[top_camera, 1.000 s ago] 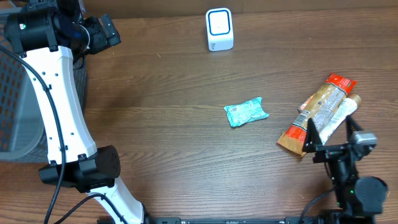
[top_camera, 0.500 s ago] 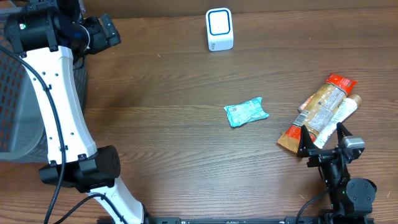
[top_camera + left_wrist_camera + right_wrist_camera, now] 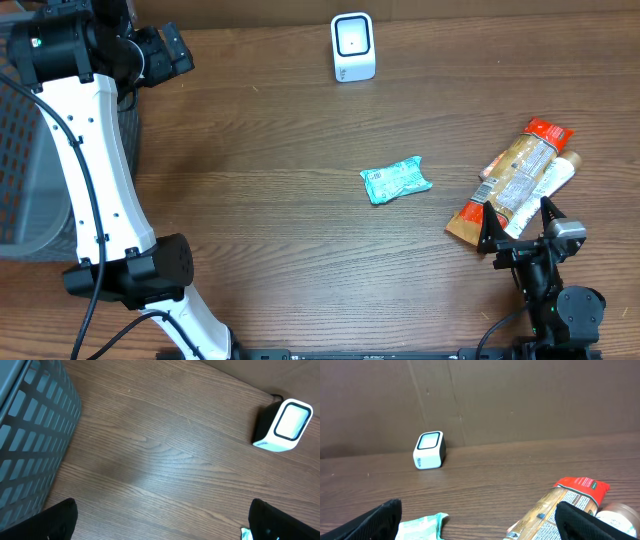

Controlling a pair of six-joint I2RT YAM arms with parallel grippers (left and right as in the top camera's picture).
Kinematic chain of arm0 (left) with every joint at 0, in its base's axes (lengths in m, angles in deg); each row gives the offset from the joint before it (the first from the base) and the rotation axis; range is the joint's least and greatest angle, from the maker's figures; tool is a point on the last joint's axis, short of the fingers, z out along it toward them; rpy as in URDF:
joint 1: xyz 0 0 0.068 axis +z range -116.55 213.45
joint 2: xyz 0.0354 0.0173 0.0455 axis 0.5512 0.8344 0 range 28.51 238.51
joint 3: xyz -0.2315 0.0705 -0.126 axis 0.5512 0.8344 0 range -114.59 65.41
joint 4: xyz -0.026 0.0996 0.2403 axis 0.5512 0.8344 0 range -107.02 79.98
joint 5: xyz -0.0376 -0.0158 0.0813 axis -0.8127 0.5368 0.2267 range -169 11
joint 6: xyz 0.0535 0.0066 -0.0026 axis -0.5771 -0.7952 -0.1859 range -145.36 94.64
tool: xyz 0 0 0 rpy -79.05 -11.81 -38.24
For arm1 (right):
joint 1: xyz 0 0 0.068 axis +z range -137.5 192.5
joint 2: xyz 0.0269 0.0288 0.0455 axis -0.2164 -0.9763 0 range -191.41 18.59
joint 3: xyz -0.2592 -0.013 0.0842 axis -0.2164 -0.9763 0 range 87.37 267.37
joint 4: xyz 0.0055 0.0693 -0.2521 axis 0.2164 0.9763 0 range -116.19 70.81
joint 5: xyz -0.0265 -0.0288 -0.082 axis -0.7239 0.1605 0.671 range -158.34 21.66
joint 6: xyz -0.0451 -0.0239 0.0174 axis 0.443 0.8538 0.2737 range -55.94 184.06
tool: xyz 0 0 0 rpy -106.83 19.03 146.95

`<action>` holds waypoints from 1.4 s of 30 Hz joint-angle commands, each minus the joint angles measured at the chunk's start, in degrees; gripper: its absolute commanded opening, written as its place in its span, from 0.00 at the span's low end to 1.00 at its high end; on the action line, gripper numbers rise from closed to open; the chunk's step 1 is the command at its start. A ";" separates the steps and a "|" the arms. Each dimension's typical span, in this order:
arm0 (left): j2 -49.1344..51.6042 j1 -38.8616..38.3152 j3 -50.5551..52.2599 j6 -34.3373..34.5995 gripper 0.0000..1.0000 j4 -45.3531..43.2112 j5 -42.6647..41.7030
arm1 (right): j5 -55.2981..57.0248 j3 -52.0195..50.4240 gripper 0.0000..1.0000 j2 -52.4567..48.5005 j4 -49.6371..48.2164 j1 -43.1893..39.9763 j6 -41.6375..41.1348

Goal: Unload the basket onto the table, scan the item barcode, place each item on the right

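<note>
Wooden table [image 3: 280, 250], two arms, nothing held. Left gripper [image 3: 168, 52] is at the far left corner above the table, next to a grey slatted basket [image 3: 18, 150]. In the left wrist view its fingers [image 3: 57, 520] sit in the two bottom corners, spread wide, with only bare wood between them, so it is open and empty. Basket wall [image 3: 30, 445] fills the left side of that view. White scanner [image 3: 353, 47] stands upright near the far edge, roughly centre, with its dark-rimmed window on top; it is also seen from the left wrist [image 3: 282, 425] and the right wrist [image 3: 428, 450]. Teal packet [image 3: 396, 181] lies flat mid-table, well apart from the scanner, and its edge shows low in the right wrist view [image 3: 422, 526]. Orange-and-red snack bag [image 3: 512, 182] lies diagonally at the right, resting on a white bottle [image 3: 565, 170] beside it; both show in the right wrist view, bag [image 3: 555, 510] and bottle [image 3: 620, 516]. Right gripper [image 3: 518, 228] is at the near right edge, just beside the lower end of the snack bag, with its jaws fully spread and gripping nothing. No barcode is readable from here.
</note>
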 commanded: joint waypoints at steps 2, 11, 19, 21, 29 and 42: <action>0.17 -0.13 -1.07 -0.20 1.00 -0.09 0.17 | -0.26 -0.57 1.00 0.57 -0.24 0.04 -0.13; -0.98 -0.44 -0.72 -0.83 1.00 2.14 -0.26 | -0.26 -0.57 1.00 0.57 -0.24 0.04 -0.13; -24.65 -2.03 34.47 -12.98 1.00 -31.52 -5.22 | -0.26 -0.59 1.00 0.57 -0.22 0.04 -0.13; -33.48 -2.01 48.43 -19.28 1.00 -42.38 -9.16 | -0.26 -0.57 1.00 0.57 -0.22 0.04 -0.13; -66.05 -2.01 93.57 -26.05 1.00 -69.75 -8.31 | -0.26 -0.57 1.00 0.57 -0.24 0.04 -0.13; -100.19 -2.03 132.39 -20.35 1.00 -91.67 -5.38 | -0.26 -0.57 1.00 0.57 -0.22 0.04 -0.13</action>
